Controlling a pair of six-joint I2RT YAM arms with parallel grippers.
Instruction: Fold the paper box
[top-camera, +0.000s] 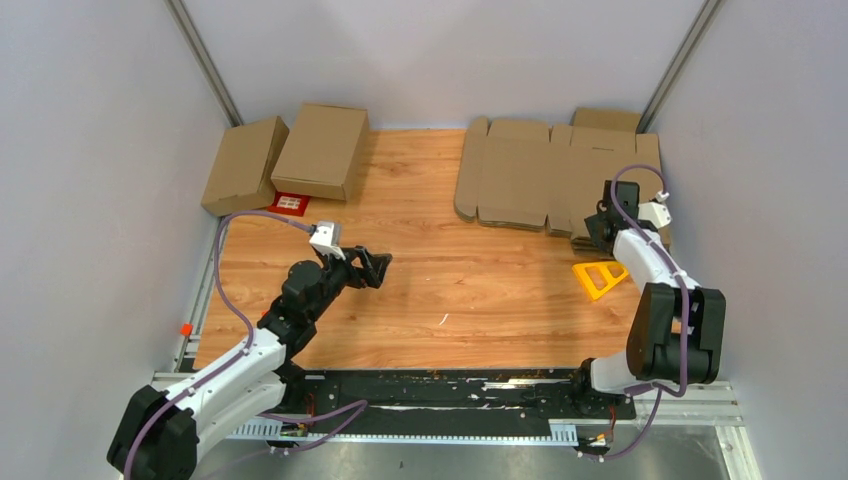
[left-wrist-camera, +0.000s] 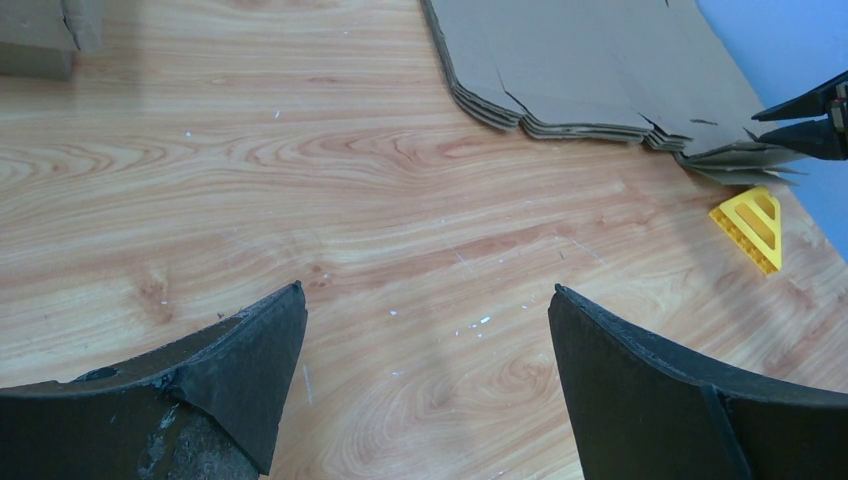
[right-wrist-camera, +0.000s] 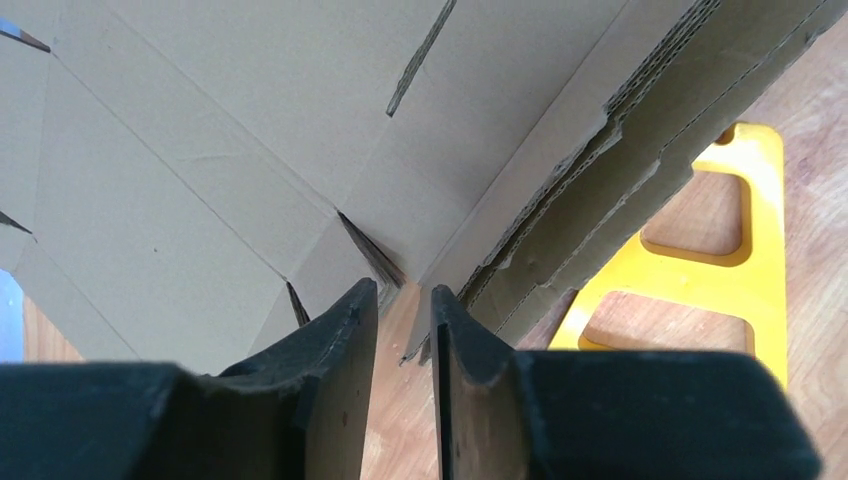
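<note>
Right wrist view: paper box, apparently the top blank, lies flat and unfolded on the sheaf. At its edge the right gripper stands narrow, nothing between; left gripper wide. All folding outstanding.

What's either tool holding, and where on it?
Left tool: open, nothing held. Right tool: jaws nearly closed at the edge of the cardboard stack; whether a sheet is pinched cannot be told.

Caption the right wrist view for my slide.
Right gripper, jaws narrowly apart, at the edge of a stack of flat cardboard sheets, yellow wedge beside it.
</note>
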